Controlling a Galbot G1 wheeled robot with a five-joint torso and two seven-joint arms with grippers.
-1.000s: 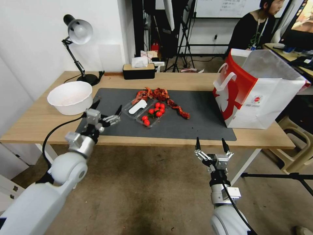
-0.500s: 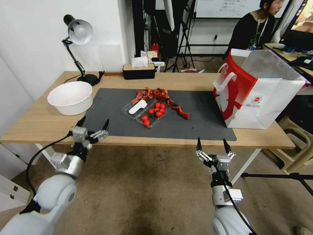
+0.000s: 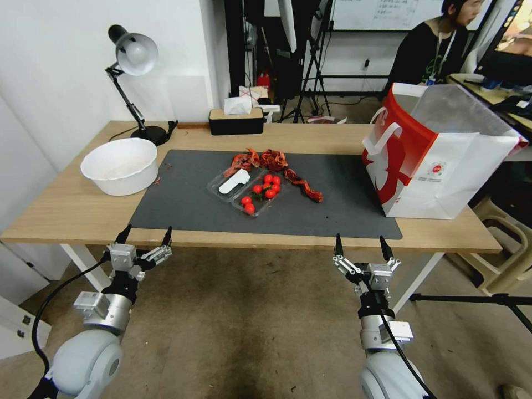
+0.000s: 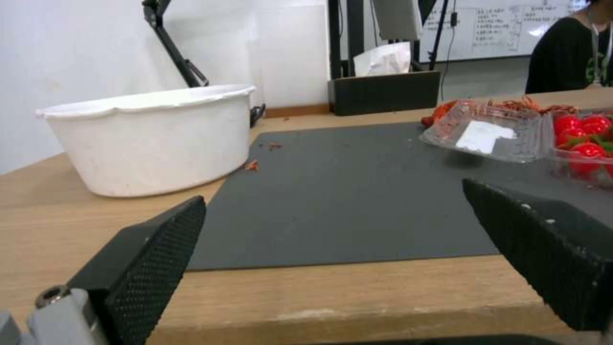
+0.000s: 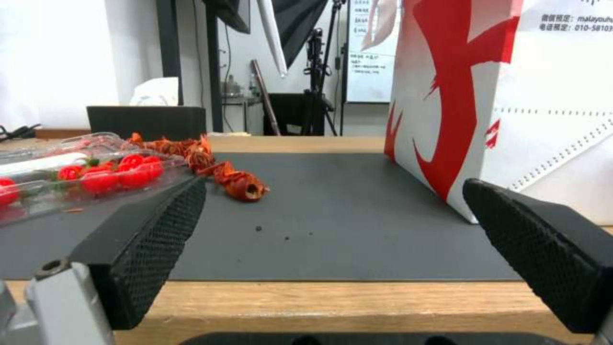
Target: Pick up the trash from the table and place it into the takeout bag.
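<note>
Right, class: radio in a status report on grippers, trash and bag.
Left gripper open, right gripper open, both off near table edge. Red scraps on mat; takeout bag upright. Nothing blocking.

- The mat (image 3: 277,194) lies in the middle of the table (image 3: 66,213).
- The bowl (image 3: 119,164) stands just left of the mat, the lamp (image 3: 133,83) behind it.
- The tomato tray (image 3: 246,191) sits at the mat's middle, scraps (image 3: 266,159) behind it.
- The bag (image 3: 443,160) stands at the mat's right end.
- The tissue box (image 3: 236,119) sits behind the mat.

From the right wrist, the takeout bag (image 5: 511,105) runs off the top and side edges. The tomato tray (image 4: 578,153) is cut by the left wrist picture's edge, and the bag's inside stays hidden.
</note>
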